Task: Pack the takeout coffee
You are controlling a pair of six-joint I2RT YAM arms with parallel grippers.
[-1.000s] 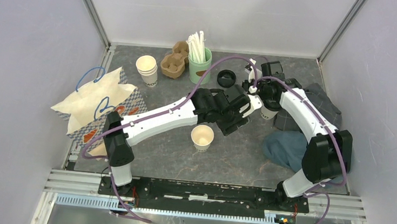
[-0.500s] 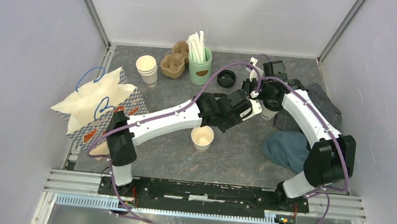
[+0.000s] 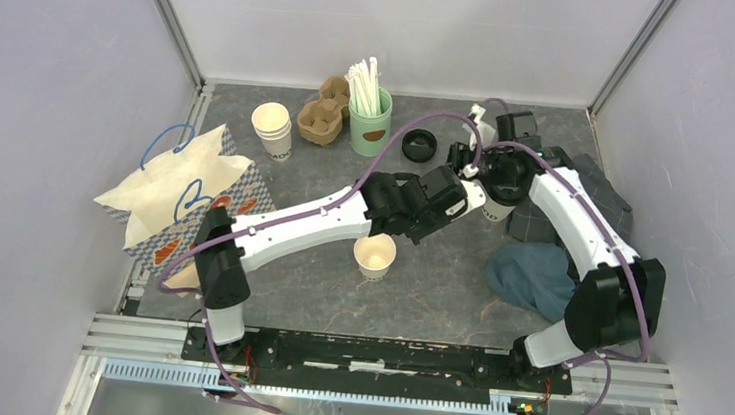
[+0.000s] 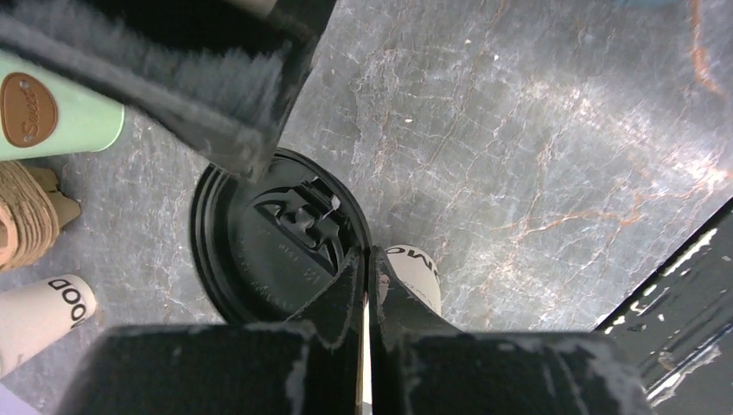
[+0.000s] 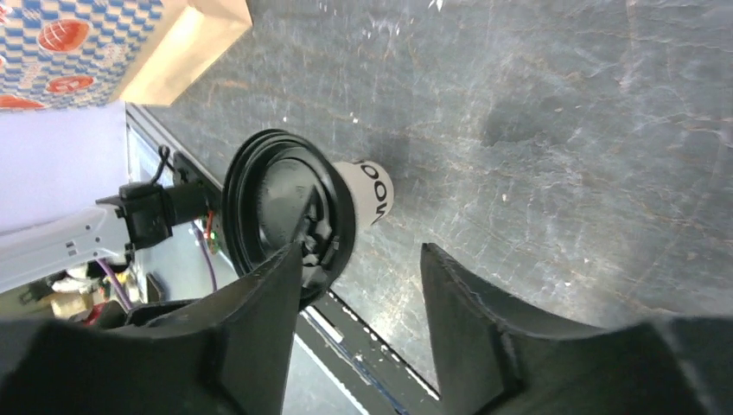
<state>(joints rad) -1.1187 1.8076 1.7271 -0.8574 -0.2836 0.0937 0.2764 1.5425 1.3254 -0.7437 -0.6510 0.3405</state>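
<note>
The takeout coffee (image 5: 277,186) is standing upright on the right half of the worktop (image 3: 417,282), about midway between its far and near edges. The left hand (image 4: 364,259) is hovering with fingers closed on the rim of the black lid, holding it in the air. The right hand (image 5: 361,252) is hovering spread, one finger overlapping the lid's rim.

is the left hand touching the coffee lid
Yes. Left wrist view: shut left hand holds the coffee lid by its rim.

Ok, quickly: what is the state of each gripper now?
Left gripper: shut, holding the black lid by its rim.
Right gripper: open, holding nothing.
</note>
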